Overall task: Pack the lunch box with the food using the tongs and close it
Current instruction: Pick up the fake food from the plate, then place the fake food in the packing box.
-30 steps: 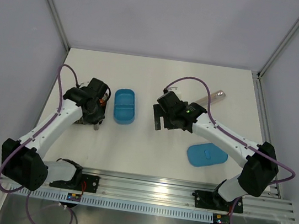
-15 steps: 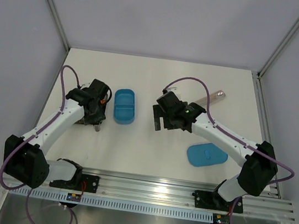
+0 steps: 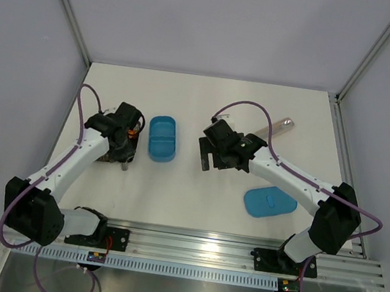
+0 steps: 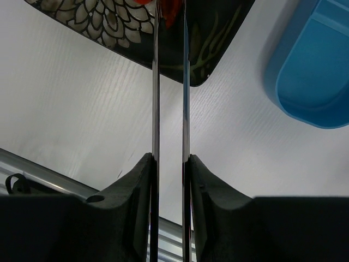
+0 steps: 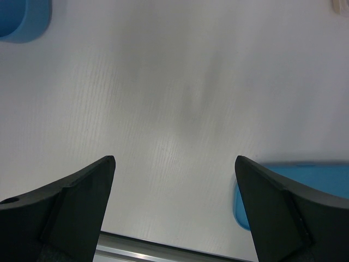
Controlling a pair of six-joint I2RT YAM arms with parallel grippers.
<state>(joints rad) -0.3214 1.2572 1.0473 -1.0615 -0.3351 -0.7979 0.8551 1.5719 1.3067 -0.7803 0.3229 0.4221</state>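
My left gripper (image 4: 169,158) is shut on the silver tongs (image 4: 156,82), whose two slim arms run almost parallel up the left wrist view. Their tips reach over the dark patterned plate (image 4: 218,33), and a red piece of food (image 4: 170,8) sits between them at the frame's top edge. The blue lunch box (image 3: 162,138) stands open just right of my left gripper (image 3: 123,152), also seen as the lunch box (image 4: 313,82) in the left wrist view. My right gripper (image 3: 208,155) hangs open and holds nothing, right of the box over bare table.
The flat blue lid (image 3: 269,201) lies at the front right, and shows as the lid (image 5: 305,180) by my right finger. A pale flat strip (image 3: 279,124) lies at the back right. The plate (image 3: 110,157) is mostly hidden under the left wrist.
The left wrist has shifted very slightly over the plate. The right arm has hardly moved and stays open.
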